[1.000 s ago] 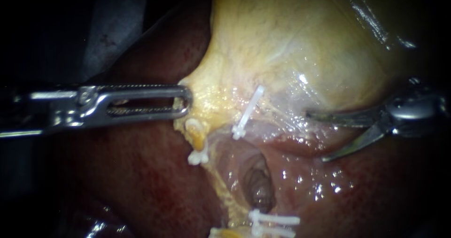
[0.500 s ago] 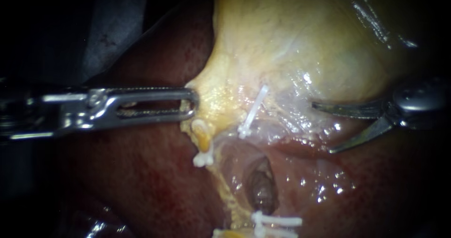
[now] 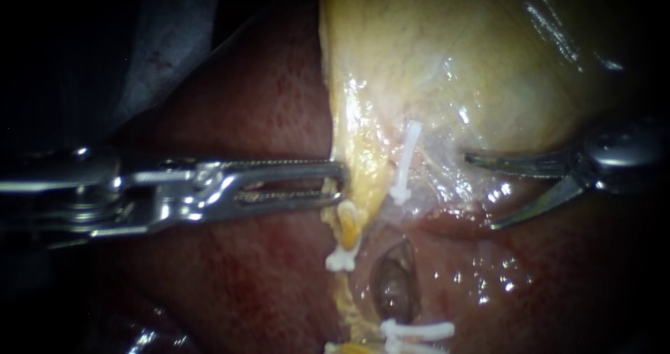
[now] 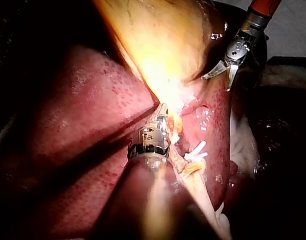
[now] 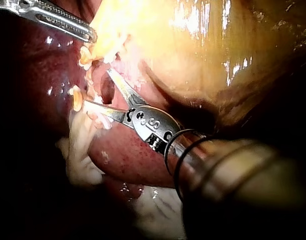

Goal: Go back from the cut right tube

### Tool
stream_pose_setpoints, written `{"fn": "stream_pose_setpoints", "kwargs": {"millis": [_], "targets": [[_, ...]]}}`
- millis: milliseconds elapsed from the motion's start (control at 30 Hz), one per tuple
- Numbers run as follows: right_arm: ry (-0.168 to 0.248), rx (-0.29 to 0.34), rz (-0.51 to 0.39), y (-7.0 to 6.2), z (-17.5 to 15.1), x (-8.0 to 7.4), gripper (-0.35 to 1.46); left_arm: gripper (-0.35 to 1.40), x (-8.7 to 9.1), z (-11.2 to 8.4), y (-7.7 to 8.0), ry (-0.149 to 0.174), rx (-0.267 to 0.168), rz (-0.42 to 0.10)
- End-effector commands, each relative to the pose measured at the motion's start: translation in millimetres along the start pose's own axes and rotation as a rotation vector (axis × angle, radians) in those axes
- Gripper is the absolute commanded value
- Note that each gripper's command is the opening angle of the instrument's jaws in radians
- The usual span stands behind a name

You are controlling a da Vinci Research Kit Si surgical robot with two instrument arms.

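Endoscope view: the left instrument (image 3: 340, 182) comes in level, its jaws pinching the yellow edge of the gallbladder (image 3: 453, 61). The right instrument (image 3: 479, 190) has its blades spread and grips nothing; it lies well to the right of the clips. The upper stump of the cut right tube (image 3: 408, 204) sits at the foot of a white clip (image 3: 406, 160). More clips (image 3: 415, 329) lie below a dark hollow (image 3: 394, 284) in the liver (image 3: 230, 270). A yellow stump with its own clip (image 3: 342, 256) hangs just left.

Left wrist view: adds the right instrument's orange collar; its blades are clear of the tissue.

Right wrist view: the spread blade tips lie near the clipped stumps; contact cannot be told.
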Motion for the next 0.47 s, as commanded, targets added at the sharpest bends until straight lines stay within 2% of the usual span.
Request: {"fn": "stream_pose_setpoints", "kwargs": {"millis": [33, 467], "targets": [[0.000, 0.000, 0.000, 0.0, 0.0, 0.0, 0.84, -0.35, 0.0, 0.0, 0.0, 0.001, 0.001, 0.000], [0.000, 0.000, 0.000, 0.1, -0.1, -0.1, 0.84, -0.35, 0.0, 0.0, 0.0, 0.001, 0.001, 0.000]]}}
